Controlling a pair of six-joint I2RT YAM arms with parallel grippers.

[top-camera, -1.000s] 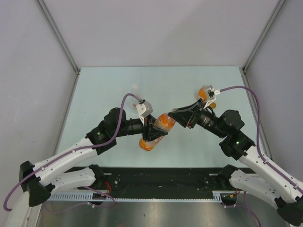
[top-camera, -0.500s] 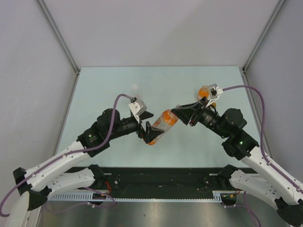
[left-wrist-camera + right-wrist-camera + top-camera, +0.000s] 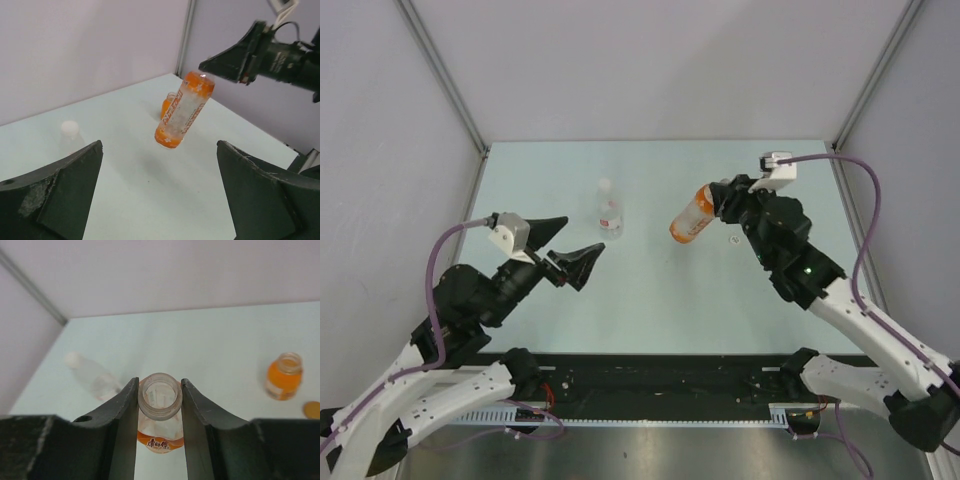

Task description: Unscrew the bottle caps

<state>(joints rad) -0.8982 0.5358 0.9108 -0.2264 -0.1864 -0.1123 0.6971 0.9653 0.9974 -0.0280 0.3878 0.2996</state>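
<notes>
Lab test cell: blank panel walls enclosing pale table.

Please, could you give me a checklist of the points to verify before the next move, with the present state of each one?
1. Cap off the tall bottle: ok, its mouth is open.
2. The right gripper shut on its neck: ok.
3. The left gripper open and empty: ok.
4. Cap off the clear bottle: not ok, the white cap is on.
5. Cap off the squat bottle: ok, the orange cap lies beside it.
6. Base of the tall bottle resting on the table: cannot tell; the bottle is tilted.
</notes>
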